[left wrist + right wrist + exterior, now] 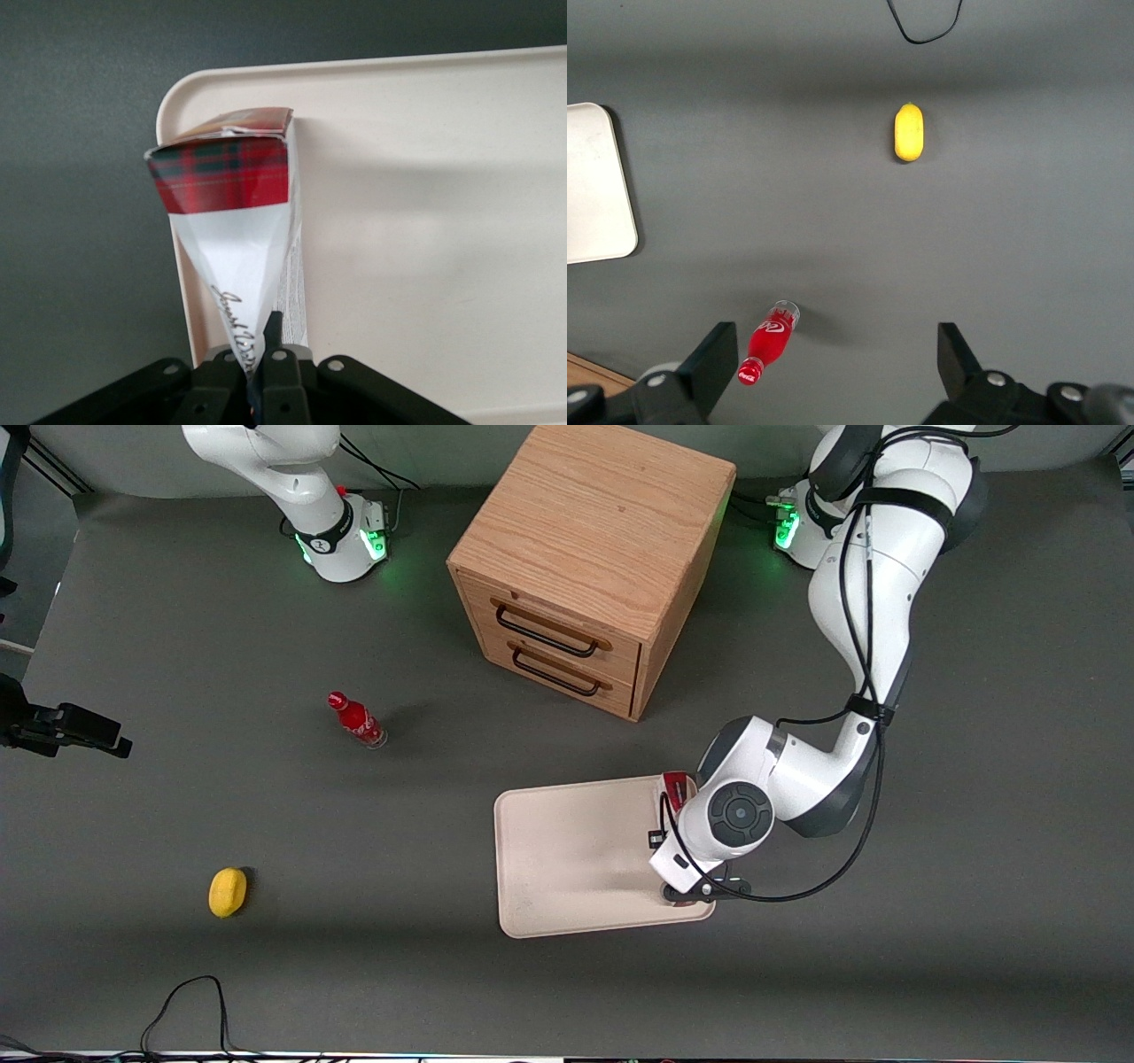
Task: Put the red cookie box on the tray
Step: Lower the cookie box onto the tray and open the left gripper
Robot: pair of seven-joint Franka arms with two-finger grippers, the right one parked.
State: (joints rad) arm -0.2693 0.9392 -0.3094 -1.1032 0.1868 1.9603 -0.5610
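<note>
The red cookie box [232, 190] is a thin carton with a red tartan end and a white printed face. It is held on edge, and my left gripper [259, 341] is shut on its near end, with one black finger [274, 329] pressed to its side. The box hangs just inside the rim of the cream tray [443, 177], at the side toward the working arm's end. Whether it touches the tray I cannot tell. From the front, only a red end of the box [678, 788] shows over the tray [567, 850], beside the arm's wrist [735, 815], which hides the fingers.
A wooden cabinet [594, 558] with two drawers stands farther from the front camera than the tray. A small red bottle [356, 720] and a yellow lemon-like object [228, 892] lie toward the parked arm's end. A black cable [190, 1001] loops at the table's near edge.
</note>
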